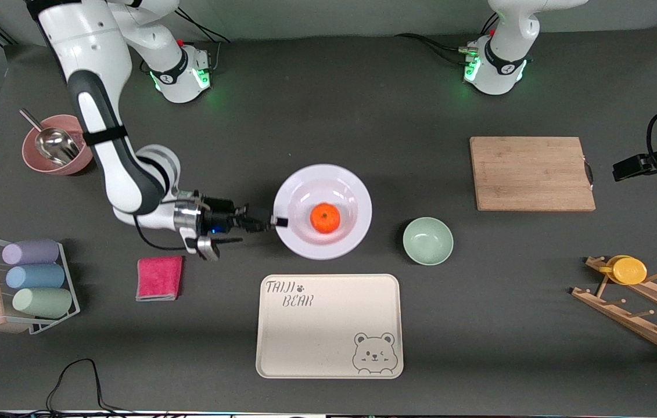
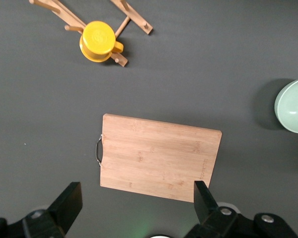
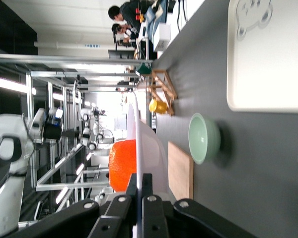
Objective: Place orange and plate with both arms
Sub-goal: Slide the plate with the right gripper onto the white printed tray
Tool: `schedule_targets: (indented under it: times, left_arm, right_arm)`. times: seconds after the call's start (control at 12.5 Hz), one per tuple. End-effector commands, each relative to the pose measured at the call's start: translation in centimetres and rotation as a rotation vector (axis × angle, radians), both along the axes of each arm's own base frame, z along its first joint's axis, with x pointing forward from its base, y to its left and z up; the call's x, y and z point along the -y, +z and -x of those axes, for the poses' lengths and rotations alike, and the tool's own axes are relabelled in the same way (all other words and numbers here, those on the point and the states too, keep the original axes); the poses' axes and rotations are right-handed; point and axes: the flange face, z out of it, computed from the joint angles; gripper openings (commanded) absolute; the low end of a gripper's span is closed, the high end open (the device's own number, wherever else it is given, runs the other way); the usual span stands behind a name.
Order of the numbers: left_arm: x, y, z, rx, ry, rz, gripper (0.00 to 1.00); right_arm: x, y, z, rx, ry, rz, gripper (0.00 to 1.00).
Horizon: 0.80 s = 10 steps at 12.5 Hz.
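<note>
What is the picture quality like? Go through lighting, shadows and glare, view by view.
Front view: even overhead light, soft shadows beside the green bowl and plate, green glow at the arm bases. Left wrist view: sharp and flat-lit, bowl shadow on the mat, cutting board crisp. Right wrist view: bright ceiling lights glare in the background; the orange shows clearly, lit brightly.

Bare table (image 1: 316,116) above plate (image 1: 305,244); bowl (image 1: 427,240) beside.

Even overhead light, soft shadows, sharp focus.
</note>
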Motion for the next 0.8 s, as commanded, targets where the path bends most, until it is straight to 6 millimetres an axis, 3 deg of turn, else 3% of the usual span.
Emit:
schedule_targets:
  times: [0.0,0.16,0.4,0.56,0.72]
  left_arm:
    - [0.7,1.4,0.0,0.011,-0.013,0.05,1.0]
    - [0.8,1.8,0.0,0.018,-0.003,0.095,1.0]
    - [0.4,3.6,0.6,-0.004,0.001,0.086,1.0]
    - [-0.6,4.2,1.0,-0.025,0.014,0.043,1.0]
    - [-0.8,3.9,1.2,-0.055,-0.026,0.028,1.0]
  right_arm:
    - [-0.9,-1.7,-7.4,0.0,-0.01,-0.015,0.0]
    - [-0.3,-3.5,-11.4,-0.005,-0.055,-0.01,0.0]
    - [0.7,-4.3,-15.7,0.027,-0.114,0.036,0.0]
    - [1.4,-4.8,-16.1,0.025,-0.123,0.039,0.0]
    - [1.5,-7.2,-15.7,0.029,-0.116,0.056,0.0]
